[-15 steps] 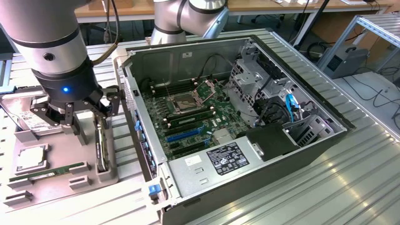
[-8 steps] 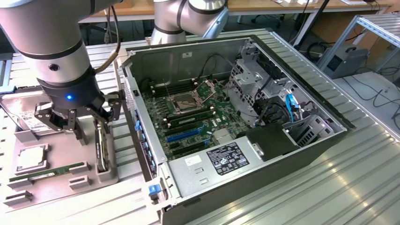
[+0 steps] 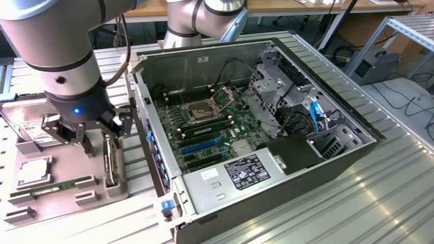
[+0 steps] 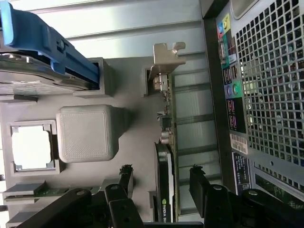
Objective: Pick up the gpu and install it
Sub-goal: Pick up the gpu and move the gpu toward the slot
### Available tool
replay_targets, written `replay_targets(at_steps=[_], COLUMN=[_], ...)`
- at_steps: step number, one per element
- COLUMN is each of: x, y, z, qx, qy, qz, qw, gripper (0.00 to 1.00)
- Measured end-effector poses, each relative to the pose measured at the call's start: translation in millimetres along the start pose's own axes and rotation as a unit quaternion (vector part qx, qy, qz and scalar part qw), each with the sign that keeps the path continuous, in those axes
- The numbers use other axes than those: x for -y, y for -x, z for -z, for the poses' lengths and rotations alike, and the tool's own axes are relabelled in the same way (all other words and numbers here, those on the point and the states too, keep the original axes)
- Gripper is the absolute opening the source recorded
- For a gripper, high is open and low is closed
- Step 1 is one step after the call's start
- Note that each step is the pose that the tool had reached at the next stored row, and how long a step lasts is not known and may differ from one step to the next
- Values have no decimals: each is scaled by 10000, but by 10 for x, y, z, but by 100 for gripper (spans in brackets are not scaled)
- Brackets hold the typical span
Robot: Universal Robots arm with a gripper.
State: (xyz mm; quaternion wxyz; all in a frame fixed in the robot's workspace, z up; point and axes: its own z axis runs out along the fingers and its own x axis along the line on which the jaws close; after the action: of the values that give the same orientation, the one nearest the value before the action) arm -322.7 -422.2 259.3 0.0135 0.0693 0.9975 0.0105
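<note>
Grey parts tray (image 3: 64, 160), on the exterior view's left, four parts:
- one hard drive (image 3: 27, 127) with a white label
- one processor chip (image 3: 34, 173) in a square pocket
- one green memory stick (image 3: 51, 187) standing on its long edge
- one gpu (image 3: 111, 162), standing on its long edge at the tray's side nearest the computer case

Gpu: thin flat card (image 4: 165, 156). In the wrist view, a silver bent bracket at one end and a black face along the other half.

Gripper (image 3: 100, 145): fingers spread wide, one on each side of the upright card. In the wrist view both fingertips (image 4: 126, 173) stand just clear of it, and nothing is pinched.

Computer case (image 3: 326, 152), to the exterior view's right, one, side panel off. Inside are one motherboard (image 3: 224, 122) with a blue slot (image 3: 200, 146) and one power supply (image 3: 234, 175) with a black label.
</note>
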Motion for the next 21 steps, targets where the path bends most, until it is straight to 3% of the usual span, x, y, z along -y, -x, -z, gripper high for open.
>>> replay_targets(at_steps=[4,10,21], x=[-16,-16,-16], y=[15,13,13], z=[-56,-124,-132], qx=[2,3,1], qy=[-18,-22,-10], qz=[0,1,0], qw=[10000,10000,10000], gripper=[60,60,60])
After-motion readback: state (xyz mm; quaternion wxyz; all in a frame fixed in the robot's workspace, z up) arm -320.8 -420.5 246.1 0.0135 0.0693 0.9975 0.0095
